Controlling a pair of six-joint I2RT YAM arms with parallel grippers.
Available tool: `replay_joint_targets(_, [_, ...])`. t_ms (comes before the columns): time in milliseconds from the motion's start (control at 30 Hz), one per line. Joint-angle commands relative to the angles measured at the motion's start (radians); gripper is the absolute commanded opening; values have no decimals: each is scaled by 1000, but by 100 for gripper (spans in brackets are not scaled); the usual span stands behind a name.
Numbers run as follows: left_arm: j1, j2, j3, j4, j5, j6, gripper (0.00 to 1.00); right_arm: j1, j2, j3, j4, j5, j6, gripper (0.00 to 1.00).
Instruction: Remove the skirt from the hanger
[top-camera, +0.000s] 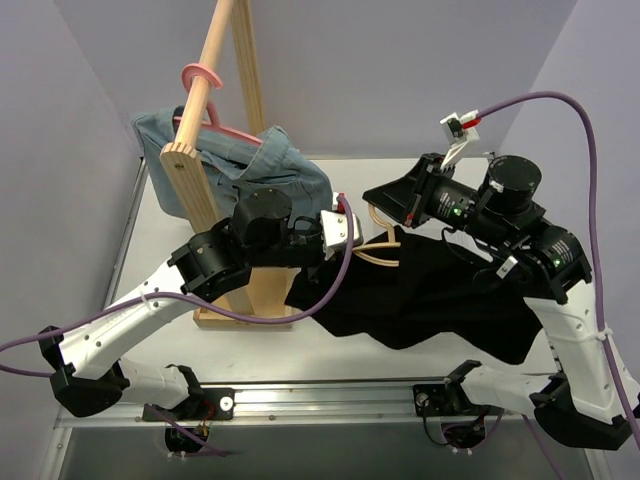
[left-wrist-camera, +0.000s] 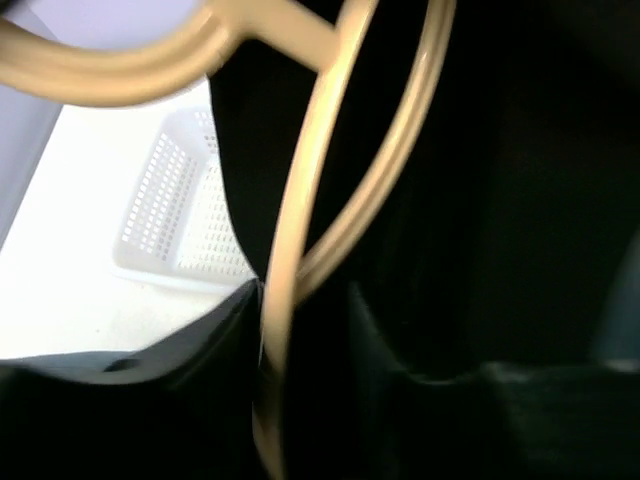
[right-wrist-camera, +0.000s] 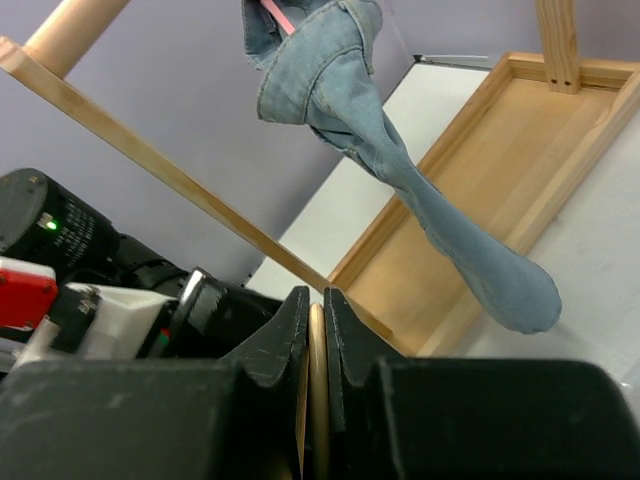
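The black skirt hangs in the air above the desk just right of the wooden rack, its upper edge gathered on the tan hanger, which sits between the rack's base and the bulk of the cloth. The fabric looks soft, light and limp: it should drape and slide rather than keep any shape, so a pinch at the waistband, close to where it wraps the hanger's arm, seems the surest hold. The hanger itself is thin, stiff and smooth, and could twist in a grip.

The right claw is closed tight on a slim tan bar of the hanger, on the side away from the rack. The left claw hovers at the hanger's rack-side end; it has hold of nothing, and stands about half open; whether it is opening, closing or still cannot be told.

On the rack hangs a denim garment from a pink hanger. A white basket shows past the hanger's loop.
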Motion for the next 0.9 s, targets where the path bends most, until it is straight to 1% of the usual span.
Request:
replay_joint_targets(0, [-7, -25, 45, 98, 39, -47, 52, 3, -42, -18, 24, 44, -27, 0])
replay_joint_targets(33, [-7, -36, 28, 119, 29, -59, 78, 3, -46, -18, 14, 61, -27, 0])
replay_joint_targets(67, [-7, -39, 23, 126, 24, -78, 94, 3, -50, -20, 7, 73, -27, 0])
replay_joint_targets(133, [-7, -47, 28, 132, -17, -110, 94, 3, -64, -25, -13, 92, -30, 0])
replay_joint_targets(167, [-7, -48, 29, 140, -74, -144, 94, 3, -76, -25, -41, 124, -36, 0])
replay_joint_targets(267, [-7, -62, 30, 141, -138, -187, 94, 1, -104, -40, -56, 167, -47, 0])
replay_joint_targets(367, [-8, -62, 36, 114, -198, -225, 94, 3, -154, -67, -58, 182, -46, 0])
replay_joint_targets(400, [-8, -64, 34, 107, -258, -248, 94, 3, -176, -74, -65, 184, -47, 0])
replay_joint_targets(533, [-8, -62, 11, 85, -369, -313, 94, 3, -228, -110, -62, 176, -44, 0])
replay_joint_targets(633, [-8, -26, 34, 39, -380, -352, 94, 3, -256, -114, -71, 171, -44, 0])
replay_joint_targets(767, [-8, 20, 66, 0, -353, -391, 94, 3, -274, -100, -93, 182, -61, 0])
replay_joint_targets(867, [-11, 36, 69, -5, -306, -400, 94, 3, -276, -92, -110, 196, -69, 0])
